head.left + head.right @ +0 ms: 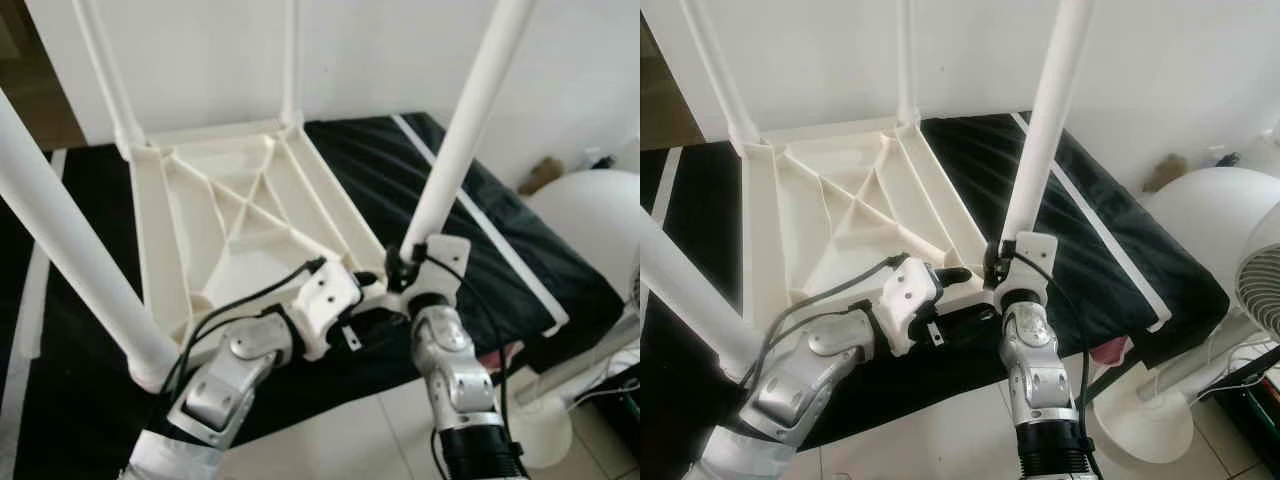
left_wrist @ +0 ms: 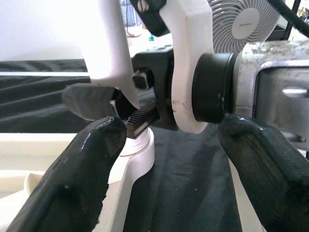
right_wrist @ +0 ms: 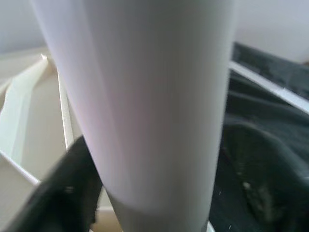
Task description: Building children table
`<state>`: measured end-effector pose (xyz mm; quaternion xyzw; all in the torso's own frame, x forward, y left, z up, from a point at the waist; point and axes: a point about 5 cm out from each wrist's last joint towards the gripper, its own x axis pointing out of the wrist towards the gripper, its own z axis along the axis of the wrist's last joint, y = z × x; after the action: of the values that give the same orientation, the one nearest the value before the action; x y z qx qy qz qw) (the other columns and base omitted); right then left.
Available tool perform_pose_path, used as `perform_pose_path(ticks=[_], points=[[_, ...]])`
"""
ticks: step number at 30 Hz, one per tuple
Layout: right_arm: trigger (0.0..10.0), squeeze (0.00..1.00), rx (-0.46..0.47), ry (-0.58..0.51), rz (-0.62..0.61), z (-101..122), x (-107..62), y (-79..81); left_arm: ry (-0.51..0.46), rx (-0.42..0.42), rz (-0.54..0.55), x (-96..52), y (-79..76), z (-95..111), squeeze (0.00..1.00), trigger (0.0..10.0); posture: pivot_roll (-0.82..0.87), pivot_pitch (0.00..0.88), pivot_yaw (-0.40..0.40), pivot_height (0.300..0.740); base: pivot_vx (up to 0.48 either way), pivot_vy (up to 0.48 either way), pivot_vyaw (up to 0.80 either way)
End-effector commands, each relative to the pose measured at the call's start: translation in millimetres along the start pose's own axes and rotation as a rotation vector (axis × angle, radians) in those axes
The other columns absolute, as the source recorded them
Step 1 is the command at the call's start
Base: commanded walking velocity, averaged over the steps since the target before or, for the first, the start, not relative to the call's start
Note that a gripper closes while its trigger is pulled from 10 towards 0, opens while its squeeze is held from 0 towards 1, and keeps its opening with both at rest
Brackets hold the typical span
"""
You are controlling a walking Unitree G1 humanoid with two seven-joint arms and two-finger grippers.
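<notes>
The little white table top (image 1: 235,215) lies upside down on a black cloth (image 1: 500,235), ribbed underside facing up, legs poking toward the ceiling. No container anywhere near it. At the table top's near right corner the right gripper (image 1: 992,270) has its black fingers wrapped round the base of the white leg (image 1: 470,115) — the leg stands tilted a little, its foot at the corner socket. Just beside that same corner the left gripper (image 2: 166,159) hovers with fingers (image 2: 72,179) spread wide, nothing between them but the right wrist beyond. Past the cloth, off the table top's right side, a white fan (image 1: 1265,290) stands on the tiled floor (image 1: 940,440).
</notes>
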<state>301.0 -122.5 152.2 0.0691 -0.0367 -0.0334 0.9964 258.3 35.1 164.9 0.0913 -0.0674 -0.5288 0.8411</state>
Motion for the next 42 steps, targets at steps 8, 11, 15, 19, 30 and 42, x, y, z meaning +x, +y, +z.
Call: perform_pose_path(ticks=[8,11,15,19,30,42], points=[[10.0,0.00,0.011,0.015,0.036,-7.3,-10.8,-6.7,0.003,0.036,0.000,1.4,0.5,0.0,0.00,10.0,-0.06,0.014,-0.036,0.740,0.000,0.000,0.00],[10.0,0.00,0.009,0.017,0.077,-7.6,-11.9,-10.3,0.004,0.048,0.002,1.6,1.2,-0.2,0.00,10.0,-0.06,0.014,-0.034,0.740,0.000,0.000,0.00],[10.0,0.00,-0.073,0.027,0.197,-15.6,-16.2,-22.1,0.011,0.107,0.050,-1.8,5.9,-4.6,0.00,10.0,-0.06,0.025,-0.031,0.740,0.000,0.000,0.00],[10.0,0.00,-0.132,0.045,0.254,-25.5,-12.6,-37.8,0.019,0.118,0.080,-7.7,11.8,-10.1,0.00,10.0,-0.04,0.034,-0.030,0.740,0.000,0.000,0.00],[10.0,0.00,-0.170,0.068,0.389,-25.0,5.9,-45.2,0.053,0.035,0.052,-20.3,15.3,-18.4,0.00,10.0,-0.02,0.042,-0.019,0.740,0.000,0.000,0.00],[10.0,0.00,-0.259,0.084,0.631,-21.7,31.4,-31.7,0.049,0.006,-0.039,-19.5,7.2,-12.1,0.00,10.0,0.00,0.043,-0.036,0.740,0.000,0.000,0.00]])
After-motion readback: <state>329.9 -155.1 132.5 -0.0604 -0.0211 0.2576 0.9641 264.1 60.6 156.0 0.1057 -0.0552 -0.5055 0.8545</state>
